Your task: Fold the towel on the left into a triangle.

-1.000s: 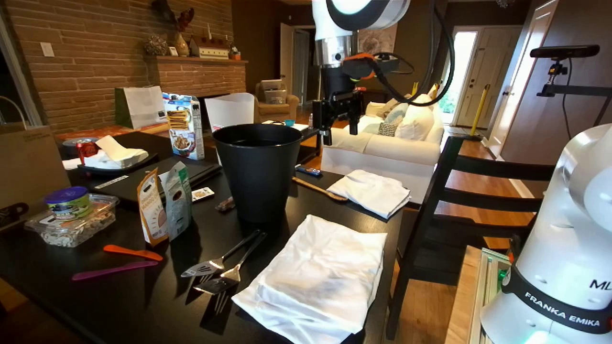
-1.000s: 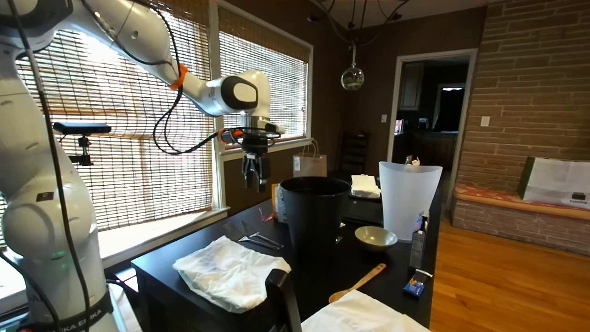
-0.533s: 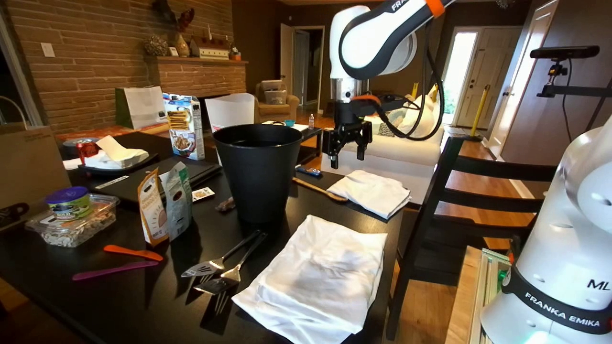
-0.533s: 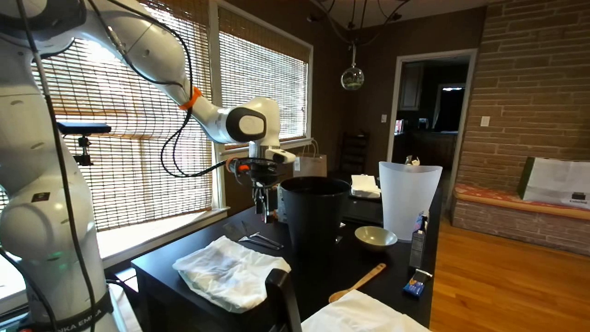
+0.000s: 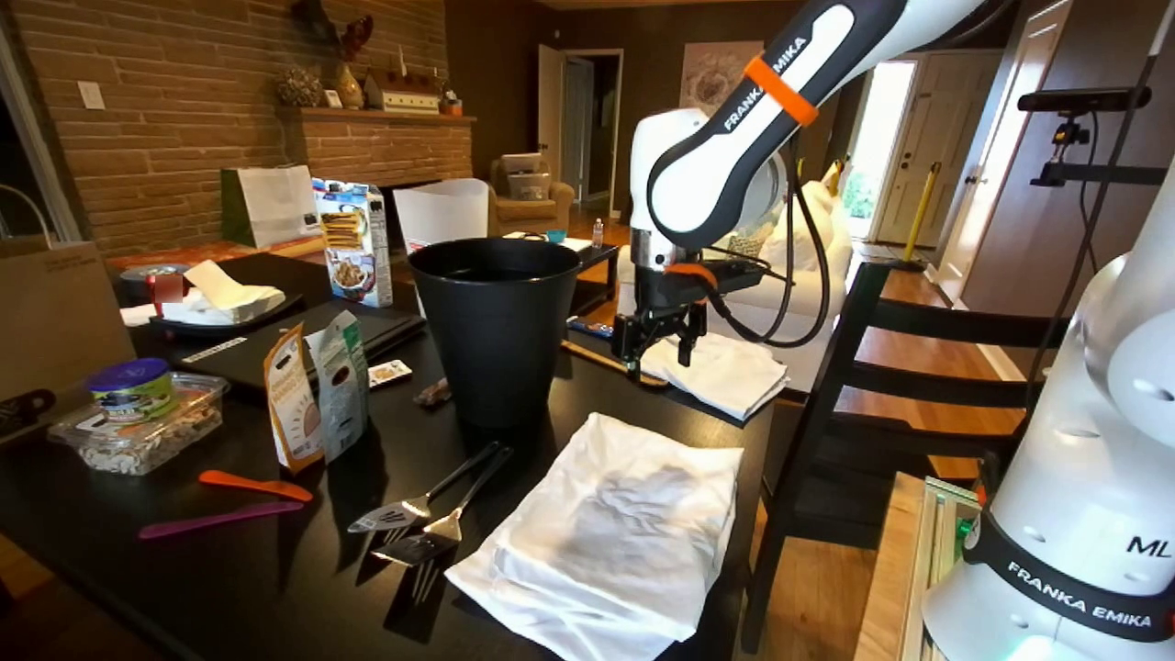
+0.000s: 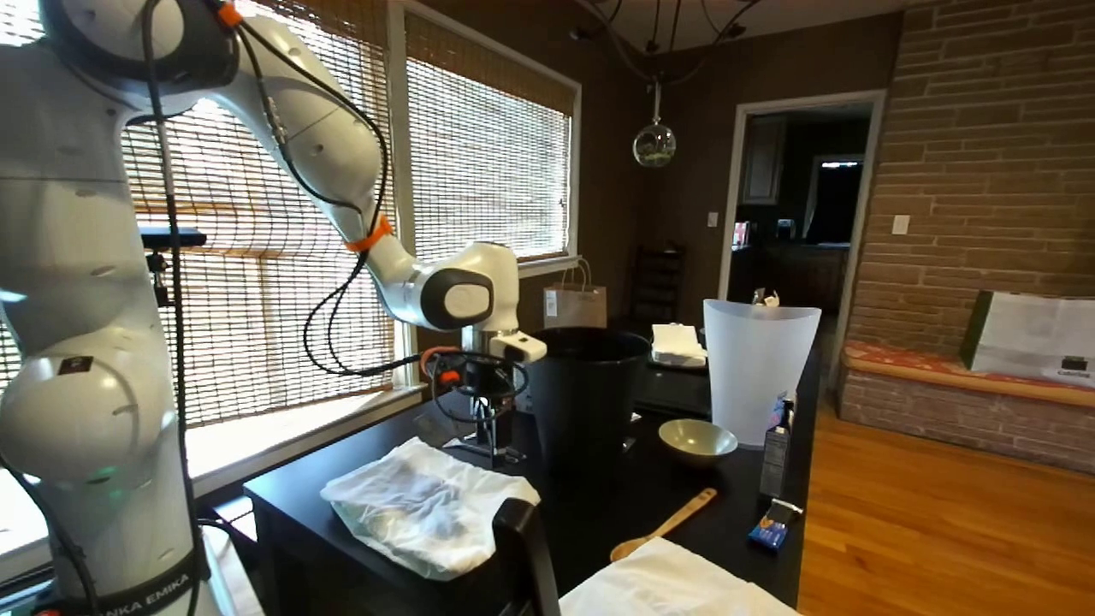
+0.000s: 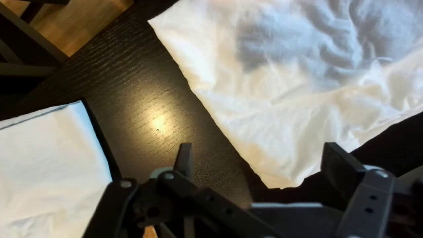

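The towel is a large wrinkled white cloth, folded in loose layers, at the near end of the black table. It also shows in an exterior view and fills the upper right of the wrist view. A grey shadow falls across it. My gripper points down, above the table and beside the towel's corner near the black bin. The gripper also shows in an exterior view, where its fingers are partly hidden by cables. In the wrist view the jaws are wide apart, with the towel's rounded corner showing between them, not gripped.
A smaller flat-folded white cloth lies farther along the table, also in the wrist view. A tall black bin stands close to the gripper. Metal utensils, a wooden spoon and a black chair are nearby.
My gripper has come down from high above but is still well above the table, beside the bin, near the towel's corner. The shadow on the towel has grown. The towel has not moved.
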Controlling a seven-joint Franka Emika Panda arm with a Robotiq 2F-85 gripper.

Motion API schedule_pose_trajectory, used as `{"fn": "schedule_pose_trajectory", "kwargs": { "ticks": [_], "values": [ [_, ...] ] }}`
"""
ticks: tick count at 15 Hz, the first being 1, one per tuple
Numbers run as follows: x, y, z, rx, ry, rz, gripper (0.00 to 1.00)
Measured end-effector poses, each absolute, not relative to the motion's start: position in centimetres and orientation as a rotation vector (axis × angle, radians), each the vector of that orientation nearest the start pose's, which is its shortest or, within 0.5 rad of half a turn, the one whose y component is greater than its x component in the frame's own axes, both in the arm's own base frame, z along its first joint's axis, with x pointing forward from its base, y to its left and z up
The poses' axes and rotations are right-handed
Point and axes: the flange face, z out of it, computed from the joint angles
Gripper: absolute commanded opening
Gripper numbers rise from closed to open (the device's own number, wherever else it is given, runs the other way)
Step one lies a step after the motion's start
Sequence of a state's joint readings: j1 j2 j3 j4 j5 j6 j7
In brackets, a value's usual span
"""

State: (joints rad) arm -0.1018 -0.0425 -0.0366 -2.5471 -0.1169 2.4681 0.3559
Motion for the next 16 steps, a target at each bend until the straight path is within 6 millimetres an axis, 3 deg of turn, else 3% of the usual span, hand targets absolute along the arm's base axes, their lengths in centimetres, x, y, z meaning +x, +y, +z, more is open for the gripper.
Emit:
{"fn": "schedule_pose_trajectory", "kwargs": {
  "ticks": [9, 13, 16],
  "values": [
    [46.6, -6.0, 21.4, -3.124, 0.666, -0.073, 1.0],
    [48.3, -5.9, 20.3, -3.126, 0.651, -0.121, 1.0],
    [48.2, -5.9, 20.2, -3.129, 0.651, -0.118, 1.0]
  ]
}}
